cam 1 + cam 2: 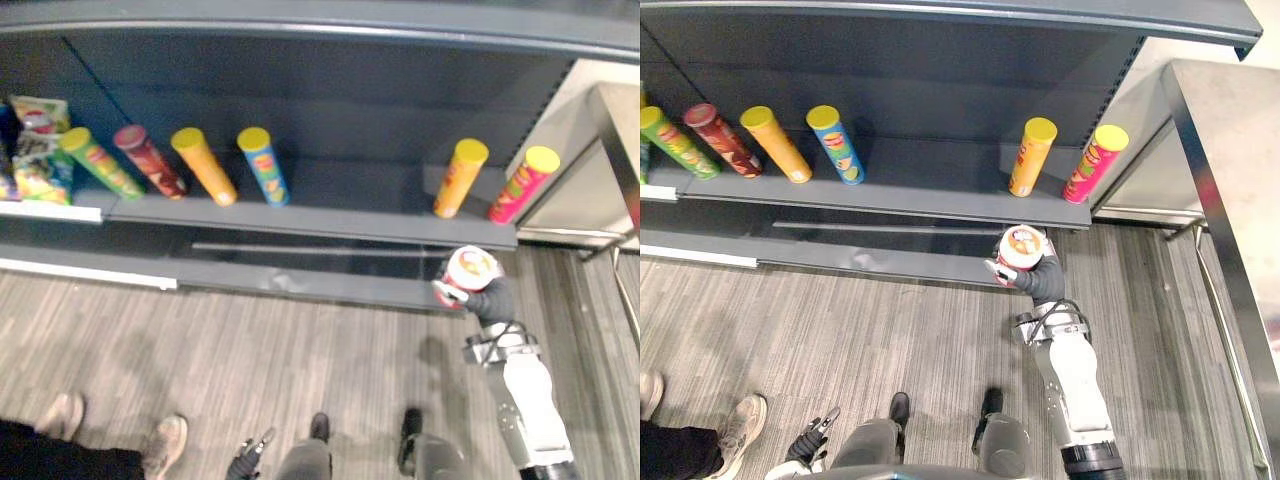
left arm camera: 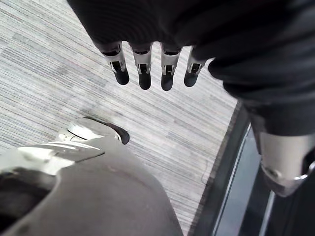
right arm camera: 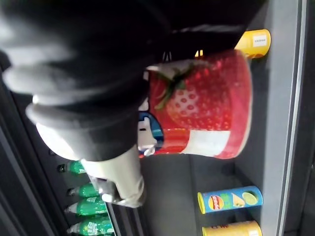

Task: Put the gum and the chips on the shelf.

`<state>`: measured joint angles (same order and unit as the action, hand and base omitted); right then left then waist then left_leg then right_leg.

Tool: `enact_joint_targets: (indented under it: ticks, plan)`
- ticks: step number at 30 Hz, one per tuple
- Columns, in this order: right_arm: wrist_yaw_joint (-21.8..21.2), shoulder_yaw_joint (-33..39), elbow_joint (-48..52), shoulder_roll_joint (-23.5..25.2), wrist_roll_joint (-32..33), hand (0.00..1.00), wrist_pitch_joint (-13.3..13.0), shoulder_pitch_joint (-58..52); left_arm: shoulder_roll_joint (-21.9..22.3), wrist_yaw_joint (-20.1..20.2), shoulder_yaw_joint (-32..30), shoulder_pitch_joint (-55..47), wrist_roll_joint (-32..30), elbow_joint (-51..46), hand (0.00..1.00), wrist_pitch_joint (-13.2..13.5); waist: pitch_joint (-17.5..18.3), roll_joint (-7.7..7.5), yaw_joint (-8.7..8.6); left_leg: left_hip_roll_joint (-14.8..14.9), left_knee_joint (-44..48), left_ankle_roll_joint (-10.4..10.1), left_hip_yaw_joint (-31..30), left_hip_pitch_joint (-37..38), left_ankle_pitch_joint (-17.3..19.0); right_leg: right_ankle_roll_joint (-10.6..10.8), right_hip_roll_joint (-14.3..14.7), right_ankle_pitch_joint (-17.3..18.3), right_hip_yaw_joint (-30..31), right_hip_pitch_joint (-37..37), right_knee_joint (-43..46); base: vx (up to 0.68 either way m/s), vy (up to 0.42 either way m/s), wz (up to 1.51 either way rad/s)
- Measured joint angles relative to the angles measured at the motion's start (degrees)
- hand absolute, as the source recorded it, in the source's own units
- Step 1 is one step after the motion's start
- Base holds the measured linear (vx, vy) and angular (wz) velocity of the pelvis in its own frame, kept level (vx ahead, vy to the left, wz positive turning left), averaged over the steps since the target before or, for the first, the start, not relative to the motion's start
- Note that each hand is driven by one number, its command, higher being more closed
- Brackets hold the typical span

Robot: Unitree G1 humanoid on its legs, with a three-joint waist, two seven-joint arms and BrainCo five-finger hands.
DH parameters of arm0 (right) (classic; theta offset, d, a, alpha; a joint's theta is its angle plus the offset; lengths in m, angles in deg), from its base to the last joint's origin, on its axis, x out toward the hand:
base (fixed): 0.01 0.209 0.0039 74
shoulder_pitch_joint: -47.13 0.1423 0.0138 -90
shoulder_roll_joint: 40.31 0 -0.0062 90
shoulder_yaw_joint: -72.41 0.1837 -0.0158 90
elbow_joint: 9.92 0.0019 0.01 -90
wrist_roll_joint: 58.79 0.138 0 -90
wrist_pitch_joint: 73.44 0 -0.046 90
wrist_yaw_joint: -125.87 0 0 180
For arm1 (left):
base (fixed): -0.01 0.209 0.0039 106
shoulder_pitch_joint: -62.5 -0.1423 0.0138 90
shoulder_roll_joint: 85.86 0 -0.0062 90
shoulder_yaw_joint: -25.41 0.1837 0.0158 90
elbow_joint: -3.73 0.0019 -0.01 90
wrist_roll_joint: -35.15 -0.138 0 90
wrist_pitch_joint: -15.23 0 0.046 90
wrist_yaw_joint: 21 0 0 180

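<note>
A red gum tub (image 1: 472,268) with a white lid and a strawberry print (image 3: 202,105) is held upright in my right hand (image 1: 1045,282), whose fingers curl round its side. Hand and tub hover in front of the dark shelf (image 1: 330,220), just below its board and under the orange one of the two rightmost cans. On that board stand several chips cans: green (image 1: 100,162), dark red (image 1: 150,160), orange (image 1: 203,165), blue (image 1: 263,165), then a gap, then another orange (image 1: 460,177) and a pink one (image 1: 522,183). My left hand (image 1: 810,440) hangs low over the floor, its fingers (image 2: 142,69) straight and holding nothing.
Snack bags (image 1: 40,140) fill the shelf's far left end. A steel counter (image 1: 1230,150) stands to the right of the shelf. A person's shoes (image 1: 165,445) are on the wooden floor at lower left. Green bottles (image 3: 86,206) line a higher level.
</note>
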<state>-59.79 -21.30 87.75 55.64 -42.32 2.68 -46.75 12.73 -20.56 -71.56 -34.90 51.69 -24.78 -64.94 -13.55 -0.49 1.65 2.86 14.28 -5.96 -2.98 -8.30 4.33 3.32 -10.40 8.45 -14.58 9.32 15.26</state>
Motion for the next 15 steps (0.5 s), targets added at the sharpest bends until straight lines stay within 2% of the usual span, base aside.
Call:
enact_joint_targets:
  ticks: [1,2,3,4,5,6,7,8,9,10,11,12,13,14,15]
  plan:
    - [-0.1,-0.6,-0.8,-0.1,0.2,1.0,0.0,-0.5,0.0,0.0,0.1,0.1,0.2,-0.2,0.0,0.0,-0.2,-0.02,-0.12,0.0,7.3,0.1,1.9,-2.5,-0.1,-0.1,-0.3,0.5,-0.7,-1.4,-0.1,-0.15,-0.06,0.17]
    - [-0.4,-1.4,-1.8,-0.3,0.5,1.0,0.0,-0.9,0.2,0.3,0.5,0.2,1.3,-0.4,0.0,-0.1,-0.3,0.34,-0.03,0.8,13.0,1.3,3.9,-4.4,-1.1,-0.2,0.2,0.5,-0.8,-3.3,-1.3,-0.12,-0.077,0.09]
    - [-0.6,-1.5,-2.2,-0.3,0.5,1.0,0.0,-1.3,0.4,0.5,0.5,-0.2,1.3,-0.3,0.0,-0.2,-0.2,0.88,0.05,1.7,14.3,1.8,4.3,-5.3,-2.5,-0.2,1.5,0.2,-1.1,-5.0,-2.4,-0.05,-0.13,-0.07]
    - [-0.8,-1.6,-2.0,-0.2,0.5,1.0,0.1,-1.4,0.6,0.7,0.5,-0.6,1.3,-0.3,0.0,-0.2,-0.1,1.52,0.4,3.1,15.7,1.5,6.1,-6.3,-2.9,-1.2,2.3,1.9,-1.2,-3.8,2.9,0.05,-0.183,0.33]
    - [-0.8,-1.2,-1.4,1.0,0.7,1.0,-0.3,-1.9,-0.6,1.1,0.9,-0.9,1.3,-1.4,0.0,0.3,-0.6,-0.61,-0.62,2.6,20.6,1.7,7.8,-8.7,-2.3,-2.1,-0.1,7.1,-2.1,-2.5,15.0,0.06,-0.19,0.55]
    - [-0.8,-1.3,-1.2,2.1,1.7,1.0,-0.5,-2.1,-2.3,1.2,1.3,-0.7,1.3,-2.5,0.0,0.5,-0.4,-3.31,-0.82,2.3,23.2,2.4,9.0,-10.8,0.1,-2.2,-1.2,13.8,-0.8,-3.4,13.2,-0.03,-0.166,0.69]
    - [-0.7,-1.1,-2.0,1.5,1.8,1.0,-0.1,-1.6,-2.0,1.0,2.1,0.0,1.3,-2.0,0.0,-0.2,-0.9,-2.28,-0.74,4.3,21.8,2.1,8.0,-11.7,1.8,-2.5,0.5,14.7,-0.6,-2.7,14.0,-0.07,-0.067,0.16]
    - [-0.8,-1.5,-2.0,1.1,2.0,1.0,0.1,-1.2,-1.6,1.2,2.7,-0.3,1.2,-1.8,0.0,-0.5,-1.2,-1.71,-0.15,4.9,16.5,1.4,7.4,-11.6,2.2,-3.0,1.1,14.4,-0.2,-2.2,13.2,-0.03,-0.031,-0.23]
    - [-0.8,-2.5,-2.1,1.3,2.1,1.0,0.1,-1.1,-1.4,1.2,2.6,-0.9,1.2,-1.6,0.0,-0.5,-0.7,-0.98,-0.01,4.8,8.6,0.5,7.1,-10.5,1.1,-3.0,1.6,13.4,1.1,-2.1,10.7,0.1,0.04,-0.38]
    - [-0.8,-3.2,-2.1,1.4,2.1,1.0,0.1,-1.0,-1.3,1.2,2.6,-1.1,1.2,-1.5,0.0,-0.5,-0.7,-1.0,-0.05,4.8,4.6,0.1,7.1,-9.7,0.3,-2.8,1.6,12.5,1.6,-2.1,9.6,0.15,0.081,-0.48]
    - [-0.9,-3.9,-2.3,1.3,2.1,1.0,0.1,-0.5,-0.9,1.2,2.7,-1.6,1.2,-0.8,0.0,-0.5,-0.4,-0.34,-0.07,5.0,-4.0,-0.9,7.2,-7.2,-1.9,-1.9,2.2,10.7,3.2,-2.5,7.6,0.21,0.168,-0.52]
    - [-0.9,-4.2,-2.3,0.9,2.1,1.0,0.1,-0.3,-0.2,1.0,2.7,-1.9,1.1,-0.3,0.0,-0.5,0.1,0.73,0.0,5.8,-7.1,-1.1,7.2,-5.4,-2.8,-1.4,3.1,10.2,4.4,-3.0,6.6,0.21,0.195,-0.6]
    - [-0.9,-4.1,-2.5,0.9,2.1,1.0,0.1,0.1,0.1,0.9,2.6,-2.0,1.1,-0.2,0.0,-0.5,0.2,0.93,0.02,6.2,-7.9,-1.3,7.3,-4.6,-5.3,-1.0,3.3,10.0,5.2,-3.5,6.2,0.26,0.25,-0.64]
    - [-0.9,-4.3,-3.2,1.5,2.1,1.0,0.2,0.7,-0.3,0.9,2.5,-2.0,1.0,0.2,0.0,-0.5,0.4,0.03,0.37,5.6,-6.8,-0.4,8.9,-3.7,-5.8,0.0,2.7,9.6,7.1,-4.3,4.7,0.28,0.251,-0.7]
    - [-1.1,-4.9,-3.2,1.9,2.1,1.0,0.4,1.0,-1.0,0.6,2.6,-1.9,0.6,0.2,0.0,-0.4,1.2,-1.11,0.41,4.8,-5.0,0.7,10.8,-3.7,-4.2,1.9,1.8,8.4,8.5,-4.8,2.3,0.28,0.241,-0.66]
